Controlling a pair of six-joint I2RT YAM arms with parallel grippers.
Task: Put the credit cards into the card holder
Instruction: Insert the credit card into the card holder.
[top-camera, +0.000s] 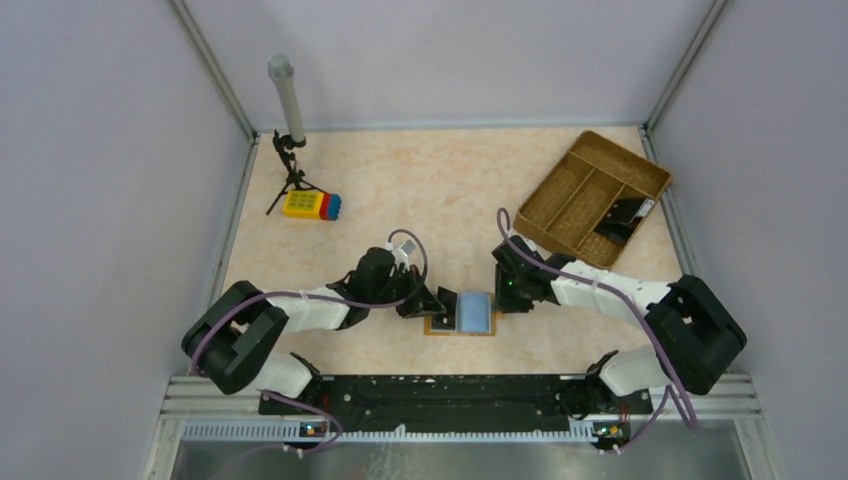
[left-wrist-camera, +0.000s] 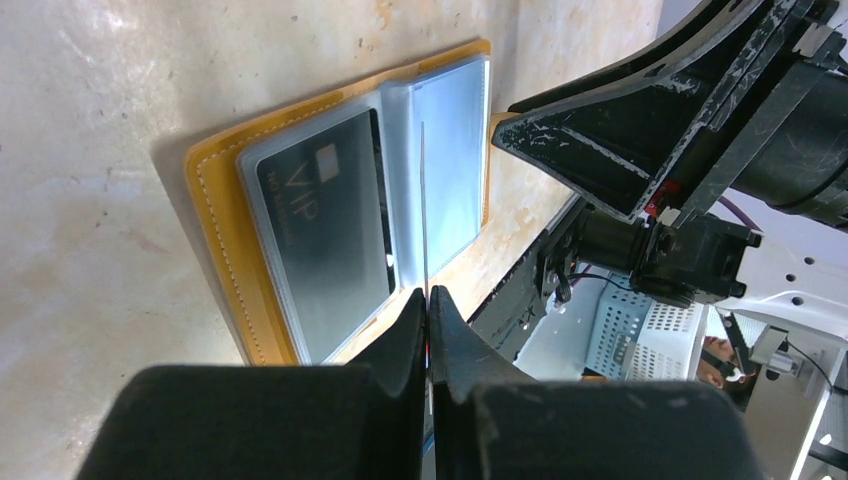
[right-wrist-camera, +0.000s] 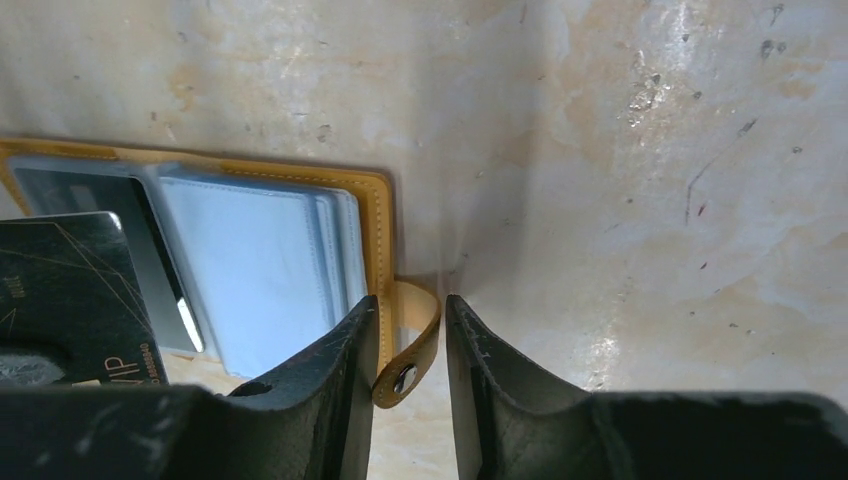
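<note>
We've got the card holder (left-wrist-camera: 225, 240) in orange-tan, pale stitching round its edge, sleeves (left-wrist-camera: 450, 150) a cloudy pale blue, and the VIP card (left-wrist-camera: 320, 230) black with grey lettering. The second card (right-wrist-camera: 60, 290) is black too, fine gold lines across it. Tabletop (top-camera: 430, 190) cream with peach marbling, woven tray (top-camera: 548, 192) brown, toy block (top-camera: 312, 205) yellow, red, blue, left tool (left-wrist-camera: 428, 300) and right tool (right-wrist-camera: 412, 320) both black

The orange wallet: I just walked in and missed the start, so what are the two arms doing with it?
The card holder lies open on the table. The left gripper is shut on a black card, held edge-on over its clear sleeves; another dark card already sits in a sleeve. The right gripper straddles the snap tab with jaws apart.
</note>
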